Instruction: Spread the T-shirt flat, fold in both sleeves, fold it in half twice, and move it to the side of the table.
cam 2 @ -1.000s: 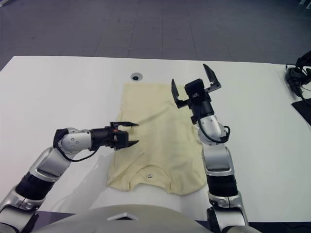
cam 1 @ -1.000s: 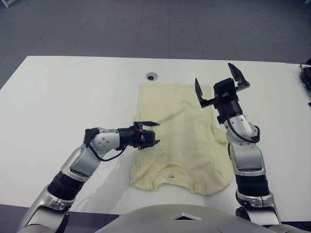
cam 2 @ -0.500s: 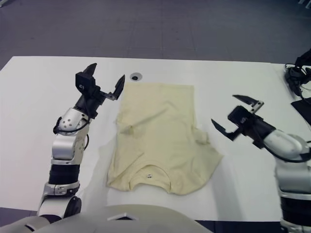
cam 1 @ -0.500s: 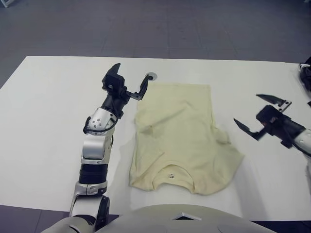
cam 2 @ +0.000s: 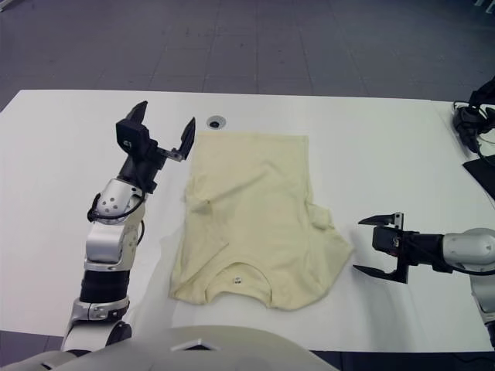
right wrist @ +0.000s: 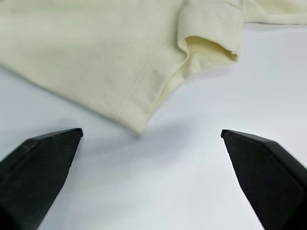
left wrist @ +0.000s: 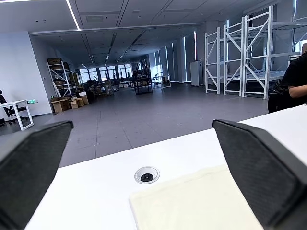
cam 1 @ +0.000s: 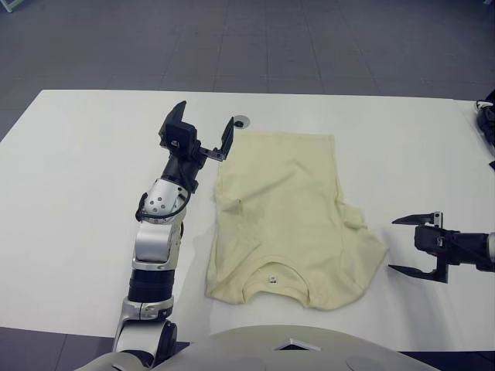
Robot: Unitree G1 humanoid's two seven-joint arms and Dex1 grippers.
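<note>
**T-shirt laid out with left sleeve in and right sleeve still out, both folds in half yet to come**

A pale yellow T-shirt (cam 1: 286,209) lies near the middle of a white table (cam 1: 77,193). Its collar is toward the robot and its hem is on the far side, just beside a small round cable port (cam 1: 241,121).

The body of the shirt is spread mostly flat, with a few soft creases. The left sleeve looks tucked in over the chest. The right sleeve (right wrist: 211,45) still sticks out to the side (its cuff gapes open). The corner of its cuff sticks out past the shirt's side line.

The left gripper (cam 1: 206,116) is raised above the table just beside the far left hem corner. Its fingers (cam 1: 227,137) are spread wide and hold nothing. The right gripper (cam 1: 391,245) sits low over the table, near the right sleeve of the shirt but apart from it. Its fingers are also spread and empty.

By this view, spreading seems done and the left sleeve is folded in, though the right is still to fold. The shirt has not been folded in half at all, and it has not been moved to the side of the table.
</note>
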